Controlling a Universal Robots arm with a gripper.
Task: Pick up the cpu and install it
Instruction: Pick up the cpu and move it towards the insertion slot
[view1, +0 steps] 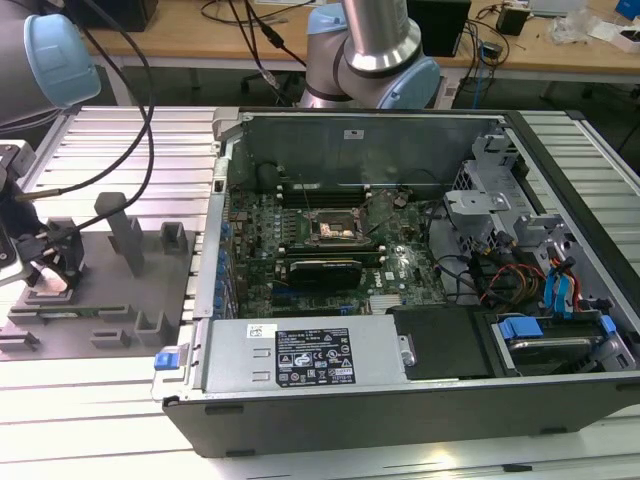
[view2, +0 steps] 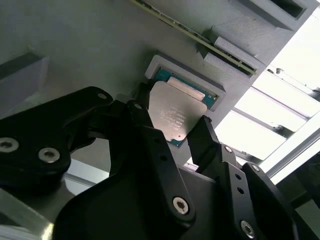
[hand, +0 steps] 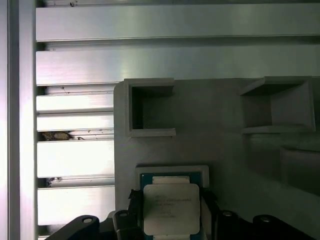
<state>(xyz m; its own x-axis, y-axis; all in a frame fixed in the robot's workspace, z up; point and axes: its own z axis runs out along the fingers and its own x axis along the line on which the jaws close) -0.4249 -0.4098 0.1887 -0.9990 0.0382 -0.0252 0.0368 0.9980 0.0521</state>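
Note:
The cpu (view2: 175, 112), a small square chip with a pale silvery top and a green edge, lies at a raised square pocket (hand: 172, 171) of the grey fixture tray (view1: 150, 285). My gripper (view2: 172, 125) has its black fingers (view2: 202, 137) pressed against two opposite sides of the cpu (hand: 171, 207). The chip rests in the pocket and is not lifted out of it. In the exterior view the gripper (view1: 45, 265) is low over the tray at the far left. The dark metal-framed socket (view1: 330, 228) sits on the motherboard inside the open computer case.
Upright grey fixture blocks (view1: 125, 235) stand on the tray to the exterior view's right of the gripper. The case wall (view1: 215, 250) rises between tray and motherboard. Cables, drive cages and blue connectors (view1: 520, 325) crowd the case's right side. Ribbed aluminium table (hand: 75, 160) surrounds the tray.

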